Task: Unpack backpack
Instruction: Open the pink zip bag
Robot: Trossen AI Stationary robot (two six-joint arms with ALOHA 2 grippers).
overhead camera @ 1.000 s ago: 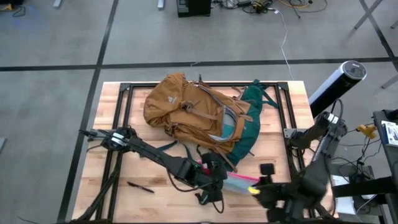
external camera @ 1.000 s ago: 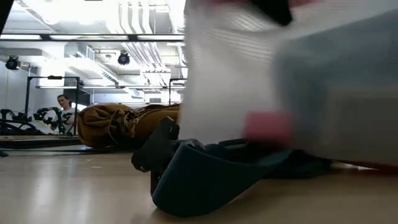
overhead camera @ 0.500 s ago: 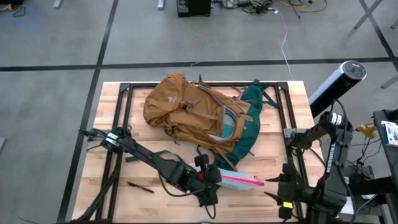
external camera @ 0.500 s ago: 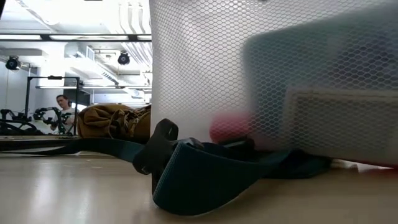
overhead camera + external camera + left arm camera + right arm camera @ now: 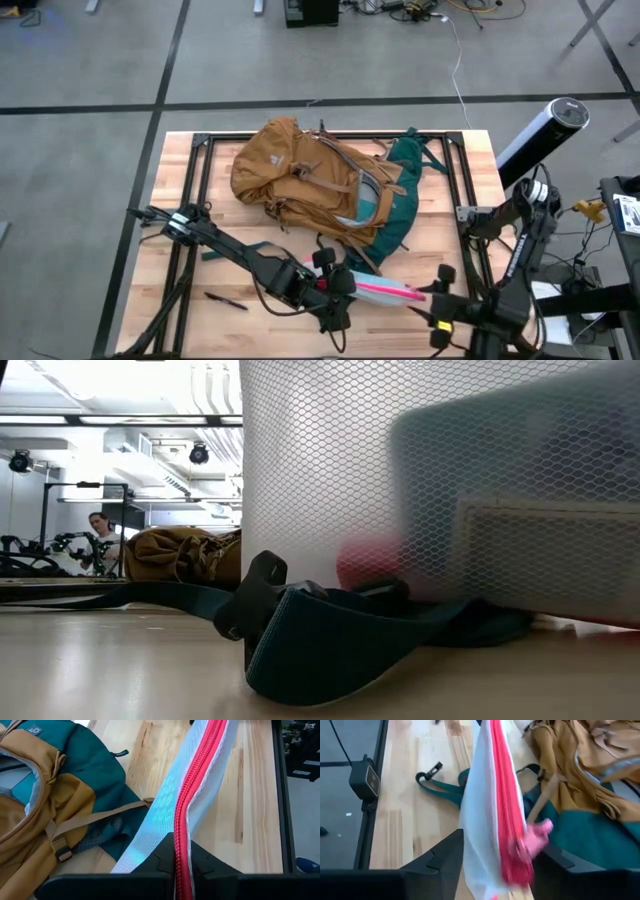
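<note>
Above the near edge of the table, your left gripper [image 5: 338,290] clamps the pink zip of a clear mesh pouch [image 5: 385,291], fingers closed on it.

From the left, that arm reaches across well above the boards past a loose pen [image 5: 226,300], holding the pouch out toward your right gripper [image 5: 432,308], whose fingers stand apart either side of the pouch's free end. Behind them the backpack [image 5: 310,180] lies slumped mid-table, flap open; you should expect soft, floppy fabric with some weight, best taken by a strap or the rim of its mouth.
</note>
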